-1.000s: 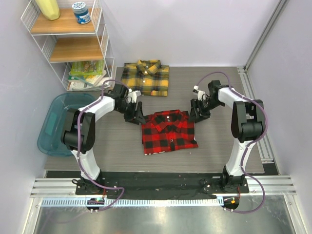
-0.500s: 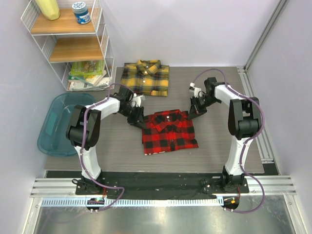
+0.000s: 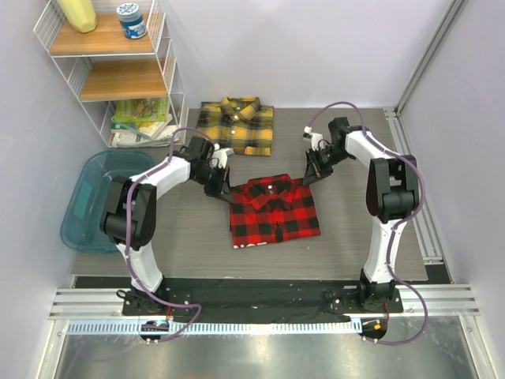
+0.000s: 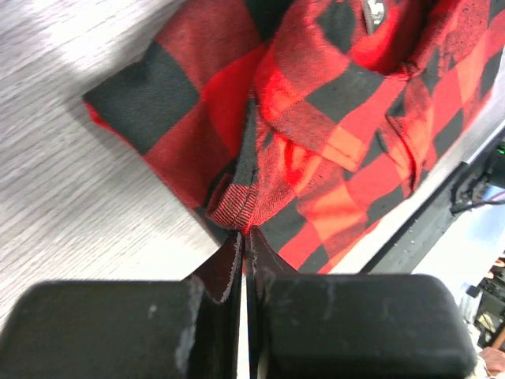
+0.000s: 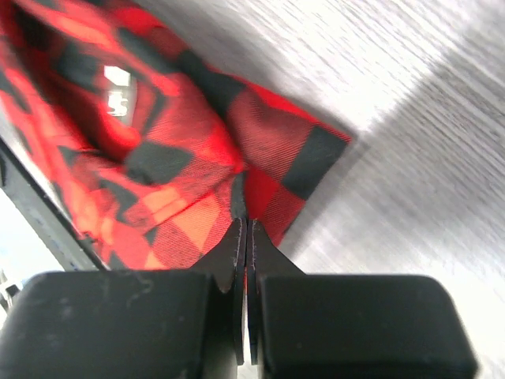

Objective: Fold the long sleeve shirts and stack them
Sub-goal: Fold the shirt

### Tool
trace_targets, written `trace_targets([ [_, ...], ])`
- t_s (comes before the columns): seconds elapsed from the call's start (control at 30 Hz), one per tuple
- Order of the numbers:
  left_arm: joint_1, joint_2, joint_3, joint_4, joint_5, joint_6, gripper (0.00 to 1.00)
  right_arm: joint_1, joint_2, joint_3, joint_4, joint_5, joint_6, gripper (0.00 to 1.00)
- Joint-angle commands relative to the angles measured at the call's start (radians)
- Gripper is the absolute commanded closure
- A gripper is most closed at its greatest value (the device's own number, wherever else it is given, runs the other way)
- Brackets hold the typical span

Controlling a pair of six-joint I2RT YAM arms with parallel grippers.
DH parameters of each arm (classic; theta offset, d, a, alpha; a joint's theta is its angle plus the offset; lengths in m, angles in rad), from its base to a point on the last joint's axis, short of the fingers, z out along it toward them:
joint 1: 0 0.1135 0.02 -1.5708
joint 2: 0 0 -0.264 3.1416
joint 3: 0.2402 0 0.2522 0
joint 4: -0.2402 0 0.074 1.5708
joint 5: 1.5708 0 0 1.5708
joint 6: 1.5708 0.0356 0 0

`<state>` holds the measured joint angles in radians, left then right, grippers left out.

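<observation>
The red shirt (image 3: 274,212) lies folded mid-tabletop (image 3: 355,229), the yellow shirt (image 3: 235,126) just beyond. My left jaws pinch the red shirt's far left corner, my right jaws its far right. I should lift both level and together, landing it squarely on the yellow.

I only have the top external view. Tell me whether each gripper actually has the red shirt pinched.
Observer: In the left wrist view, the left gripper is shut on a raised ridge of the red-and-black shirt, near its edge.
Operator: Now report the right one.
Observer: In the right wrist view, the right gripper is shut on a fold of the same shirt, just inside a corner.
Operator: Tell me how much cloth the left one holds.
Observer: Only a thin pinch. Its jaws nearly meet, with the fabric gathered to a point between them.
</observation>
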<state>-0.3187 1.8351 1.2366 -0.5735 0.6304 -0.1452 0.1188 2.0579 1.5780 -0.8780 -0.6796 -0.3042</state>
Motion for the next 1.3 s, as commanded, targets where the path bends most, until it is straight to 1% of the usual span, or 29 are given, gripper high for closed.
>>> trace_targets([
  [0.0,0.001,0.004,-0.006,0.047,-0.066,0.026,1.0,0.005,0.065,0.017,0.011,0.032,-0.035,0.99],
  [0.1,0.006,0.036,-0.006,0.053,-0.136,0.019,1.0,0.004,0.08,0.013,0.051,0.055,-0.015,0.99],
  [0.17,0.015,0.053,-0.006,0.069,-0.149,0.022,1.0,0.005,0.084,0.011,0.073,0.054,0.006,0.99],
  [0.2,0.02,0.059,-0.002,0.072,-0.153,0.024,1.0,0.005,0.082,0.01,0.077,0.055,0.014,0.97],
  [0.23,0.02,0.068,0.012,0.078,-0.15,0.027,0.99,0.005,0.081,0.011,0.077,0.054,0.02,0.91],
  [0.3,0.02,0.098,0.032,0.072,-0.132,0.032,0.96,0.004,0.067,0.014,0.077,0.054,0.04,0.77],
  [0.33,0.02,0.102,0.044,0.064,-0.13,0.033,0.89,0.001,0.058,0.016,0.077,0.058,0.046,0.73],
  [0.37,0.021,0.107,0.058,0.063,-0.13,0.035,0.87,-0.001,0.044,0.022,0.077,0.061,0.05,0.69],
  [0.4,0.021,0.096,0.061,0.063,-0.145,0.036,0.84,-0.01,0.032,0.025,0.077,0.069,0.057,0.61],
  [0.43,0.029,0.084,0.063,0.063,-0.15,0.039,0.71,-0.014,0.004,0.034,0.071,0.077,0.057,0.6],
  [0.47,0.035,0.067,0.058,0.067,-0.153,0.047,0.66,-0.022,-0.013,0.049,0.06,0.083,0.057,0.58],
  [0.5,0.043,0.014,0.054,0.069,-0.152,0.056,0.61,-0.037,-0.028,0.054,0.056,0.081,0.057,0.54],
  [0.53,0.058,-0.022,0.047,0.075,-0.141,0.067,0.5,-0.042,-0.071,0.056,0.054,0.081,0.057,0.42],
  [0.6,0.072,-0.106,0.015,0.09,-0.146,0.101,0.39,-0.044,-0.119,0.044,0.044,0.08,0.047,0.36],
  [0.63,0.072,-0.188,0.003,0.093,-0.158,0.113,0.21,-0.042,-0.142,0.033,0.04,0.065,0.03,0.34],
  [0.67,0.072,-0.236,-0.011,0.099,-0.153,0.125,0.13,-0.041,-0.184,0.011,0.042,0.043,0.031,0.34],
  [0.7,0.072,-0.278,-0.034,0.11,-0.144,0.134,0.02,-0.035,-0.203,0.002,0.039,0.026,0.03,0.35],
  [0.73,0.073,-0.351,-0.046,0.119,-0.115,0.124,0.0,-0.013,-0.217,-0.007,0.034,0.015,0.031,0.37],
  [0.77,0.078,-0.381,-0.054,0.132,-0.091,0.096,0.0,0.007,-0.243,-0.022,0.027,0.006,0.03,0.4],
  [0.8,0.093,-0.402,-0.058,0.145,-0.069,0.019,0.0,0.028,-0.252,-0.032,0.025,-0.007,0.027,0.41],
  [0.83,0.096,-0.433,-0.055,0.152,-0.06,-0.02,0.0,0.083,-0.261,-0.044,0.027,-0.006,0.017,0.43],
  [0.87,0.101,-0.439,-0.042,0.143,-0.046,-0.037,0.0,0.111,-0.266,-0.073,0.031,0.0,0.011,0.46],
  [0.9,0.115,-0.441,-0.026,0.105,-0.017,-0.034,0.0,0.139,-0.268,-0.087,0.034,0.009,0.001,0.46],
  [0.97,0.125,-0.436,0.004,0.071,0.084,-0.007,0.0,0.206,-0.262,-0.133,0.071,0.02,-0.001,0.47],
  [1.07,0.127,-0.438,-0.005,0.02,0.077,0.022,0.0,0.264,-0.219,-0.159,0.115,0.02,0.022,0.5],
  [1.2,0.127,-0.435,-0.074,0.012,0.035,0.004,0.0,0.288,-0.139,-0.185,0.192,0.021,0.071,0.53],
  [1.27,0.128,-0.432,-0.116,0.018,0.023,-0.02,0.0,0.286,-0.087,-0.194,0.224,0.055,0.085,0.53],
])
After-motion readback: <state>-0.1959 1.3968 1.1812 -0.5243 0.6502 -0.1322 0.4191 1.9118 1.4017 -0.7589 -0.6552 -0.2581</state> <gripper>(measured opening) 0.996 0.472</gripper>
